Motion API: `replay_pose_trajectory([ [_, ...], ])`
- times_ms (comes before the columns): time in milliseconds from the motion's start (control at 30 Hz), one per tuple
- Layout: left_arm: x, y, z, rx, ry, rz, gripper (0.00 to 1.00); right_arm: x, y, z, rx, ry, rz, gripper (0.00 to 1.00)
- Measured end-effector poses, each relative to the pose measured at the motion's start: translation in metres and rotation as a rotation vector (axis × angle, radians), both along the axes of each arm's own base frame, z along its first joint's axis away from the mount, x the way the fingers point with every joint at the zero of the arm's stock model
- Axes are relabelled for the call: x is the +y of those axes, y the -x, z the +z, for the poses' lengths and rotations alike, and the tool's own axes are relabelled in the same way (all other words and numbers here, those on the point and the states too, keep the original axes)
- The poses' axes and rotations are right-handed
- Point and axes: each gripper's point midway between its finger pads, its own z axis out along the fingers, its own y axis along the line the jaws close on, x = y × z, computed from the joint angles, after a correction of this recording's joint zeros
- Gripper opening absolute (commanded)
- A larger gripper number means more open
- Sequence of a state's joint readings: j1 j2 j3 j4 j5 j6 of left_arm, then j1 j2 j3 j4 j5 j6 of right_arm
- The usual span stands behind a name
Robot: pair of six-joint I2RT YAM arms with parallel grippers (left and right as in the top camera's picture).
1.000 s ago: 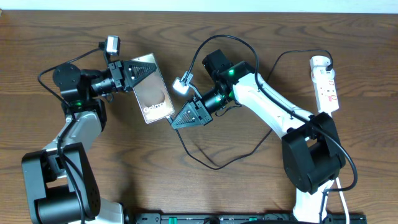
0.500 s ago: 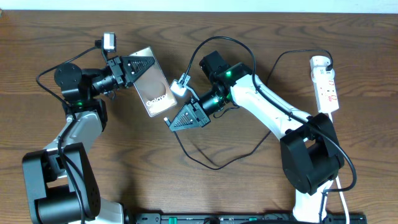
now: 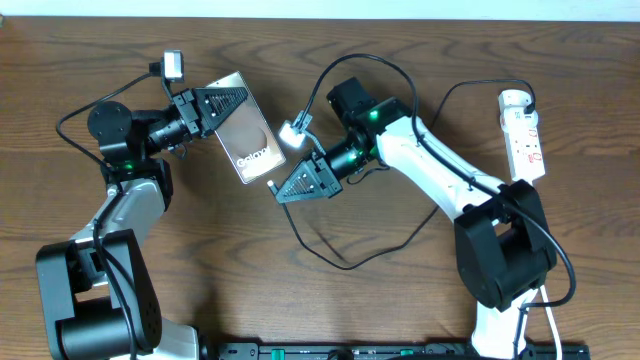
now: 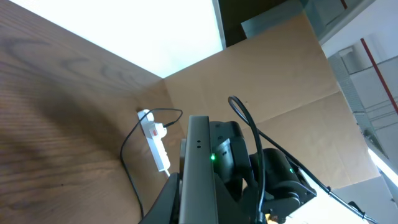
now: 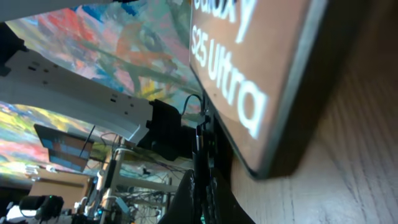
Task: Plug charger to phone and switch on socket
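My left gripper (image 3: 222,104) is shut on the top end of the phone (image 3: 248,146) and holds it tilted above the table, "Galaxy" lettering facing up. In the left wrist view the phone (image 4: 198,162) stands edge-on between the jaws of that gripper (image 4: 199,202). My right gripper (image 3: 288,187) is shut on the plug tip of the charger (image 3: 340,262), just below the phone's lower edge. In the right wrist view the plug (image 5: 204,146) sticks out of the gripper (image 5: 206,193) beside the phone's corner (image 5: 261,81); contact cannot be told. The white socket (image 3: 524,134) lies far right.
The charger cable loops over the wood in front of the right arm and runs back to the socket, which also shows in the left wrist view (image 4: 154,140). A white cord (image 3: 553,310) hangs at the right arm's base. A black rail (image 3: 380,350) lines the front edge.
The left gripper has shifted the phone slightly towards the far side of the table. The right gripper with the plug moved left towards the phone's lower edge, then slightly back right.
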State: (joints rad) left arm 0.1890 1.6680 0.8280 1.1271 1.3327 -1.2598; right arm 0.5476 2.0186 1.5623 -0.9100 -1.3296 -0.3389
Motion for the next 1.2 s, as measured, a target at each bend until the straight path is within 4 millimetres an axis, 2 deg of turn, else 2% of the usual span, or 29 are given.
replay_pose_trajectory([
  [467,0.0,0.0,0.0,0.023,0.013,-0.002,0.07,-0.002,-0.006,0.001,-0.006,-0.007,-0.015,0.01],
  [733,-0.011,0.004,0.006,-0.009,0.011,-0.03,0.07,-0.001,-0.009,0.002,-0.008,-0.01,-0.02,0.01],
  [1200,-0.011,0.004,0.006,-0.012,0.011,-0.03,0.08,-0.001,-0.009,0.002,-0.005,-0.008,-0.022,0.01],
])
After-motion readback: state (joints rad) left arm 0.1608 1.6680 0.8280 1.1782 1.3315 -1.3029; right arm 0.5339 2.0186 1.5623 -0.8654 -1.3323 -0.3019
